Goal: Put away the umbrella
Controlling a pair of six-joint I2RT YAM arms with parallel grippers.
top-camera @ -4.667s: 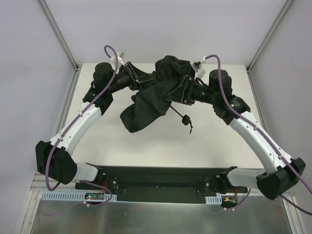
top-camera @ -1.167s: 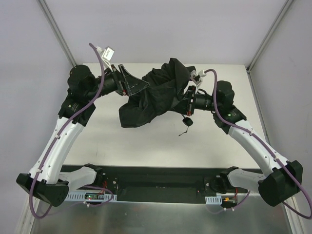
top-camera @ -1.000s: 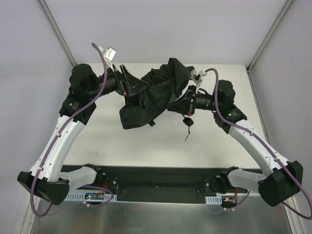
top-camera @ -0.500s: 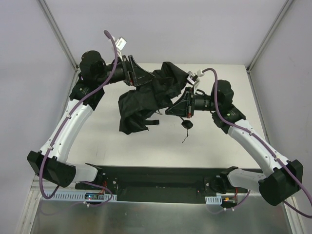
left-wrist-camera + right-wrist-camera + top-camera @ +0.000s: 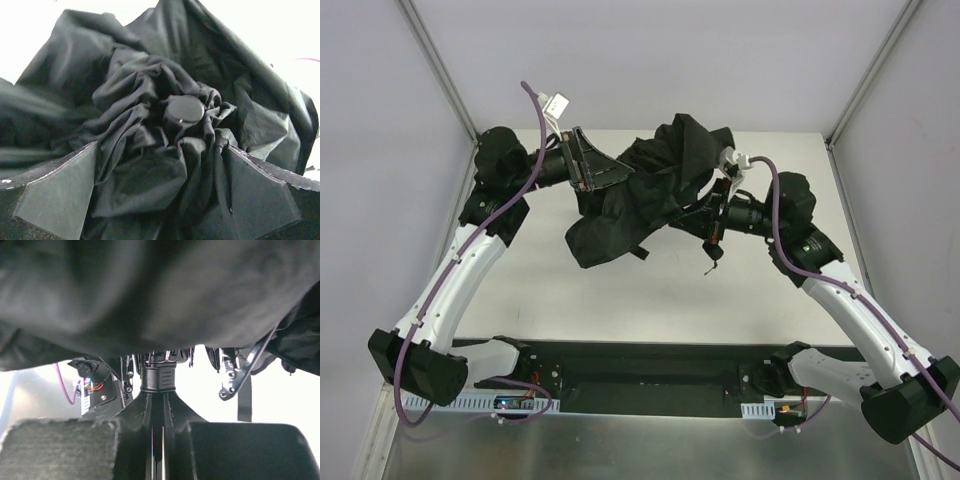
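The umbrella (image 5: 655, 190) hangs above the table between both arms, its black canopy crumpled and loose. My left gripper (image 5: 610, 178) is open at the canopy's left end. In the left wrist view the left gripper (image 5: 162, 150) has its jaws wide apart, bunched fabric fills the gap, and the round top cap (image 5: 183, 111) sits just beyond. My right gripper (image 5: 705, 222) is shut on the umbrella's thin metal shaft (image 5: 157, 445), below the black runner (image 5: 157, 377). The small handle (image 5: 713, 250) with its cord dangles under it.
The white table (image 5: 620, 295) lies below the umbrella. A black base plate (image 5: 650, 365) runs along the near edge between the arm bases. Metal frame posts (image 5: 440, 70) stand at the back corners, with plain walls on both sides.
The right arm has moved only slightly, and the canopy has bunched up higher toward the back. The left gripper has risen slightly and sits at the canopy's left end with jaws wide.
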